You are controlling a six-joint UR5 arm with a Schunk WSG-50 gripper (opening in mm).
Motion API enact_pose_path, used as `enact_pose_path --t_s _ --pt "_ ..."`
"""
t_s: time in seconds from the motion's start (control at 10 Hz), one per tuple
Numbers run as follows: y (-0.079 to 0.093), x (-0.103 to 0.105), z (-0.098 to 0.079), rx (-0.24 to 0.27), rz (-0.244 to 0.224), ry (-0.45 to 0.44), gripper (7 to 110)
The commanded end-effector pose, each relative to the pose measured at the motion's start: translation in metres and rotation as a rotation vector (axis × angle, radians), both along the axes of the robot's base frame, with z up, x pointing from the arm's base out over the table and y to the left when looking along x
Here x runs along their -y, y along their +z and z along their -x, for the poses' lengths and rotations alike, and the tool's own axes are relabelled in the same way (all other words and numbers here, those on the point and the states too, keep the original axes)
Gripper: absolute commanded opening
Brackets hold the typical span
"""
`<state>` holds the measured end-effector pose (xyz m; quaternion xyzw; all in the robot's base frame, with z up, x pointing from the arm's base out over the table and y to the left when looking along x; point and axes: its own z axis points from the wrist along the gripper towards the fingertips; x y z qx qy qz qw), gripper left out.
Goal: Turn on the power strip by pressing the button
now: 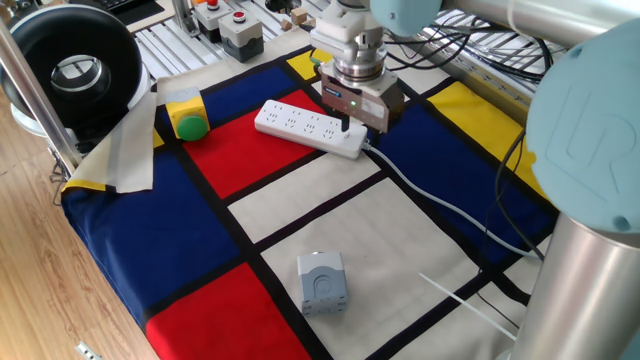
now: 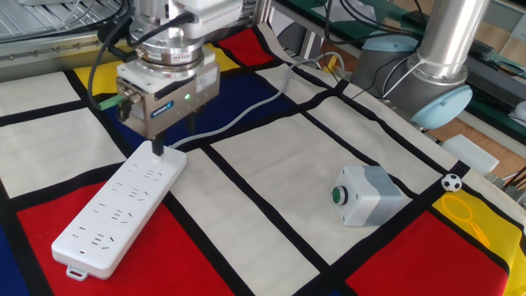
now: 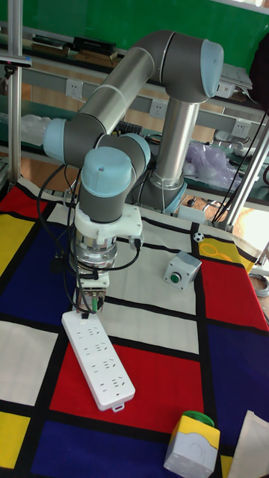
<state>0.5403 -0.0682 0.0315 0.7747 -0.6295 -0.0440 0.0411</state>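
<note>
While the tool [image 2: 156, 148] stands tip-down on the cable end of the long flat white plastic power strip [image 2: 119, 210], whose length runs away beneath it, I cannot tell its finger gap.

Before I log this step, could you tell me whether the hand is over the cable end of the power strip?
Yes, the hand sits on the power strip at the end where the cable leaves.
</note>
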Motion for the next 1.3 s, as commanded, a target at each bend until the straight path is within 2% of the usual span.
enact_pose_path --t_s 0.0,0.2,0.3,0.4,0.6,0.7,0.9,1.2 --pt "0.014 0.011 0.011 -0.049 0.022 0.117 66" --pt "0.013 0.027 0.006 -0.040 0.080 0.161 66" --pt "0.010 0.024 0.006 -0.035 0.077 0.176 66" --pt "0.007 0.020 -0.004 0.004 0.055 0.191 66" --pt "0.006 0.006 -0.006 0.023 -0.005 0.188 66" --pt "0.002 0.001 -0.009 0.042 -0.018 0.185 66" --pt "-0.007 0.002 -0.012 0.058 0.009 0.217 66" --pt "-0.006 0.010 -0.007 0.038 0.032 0.241 66"
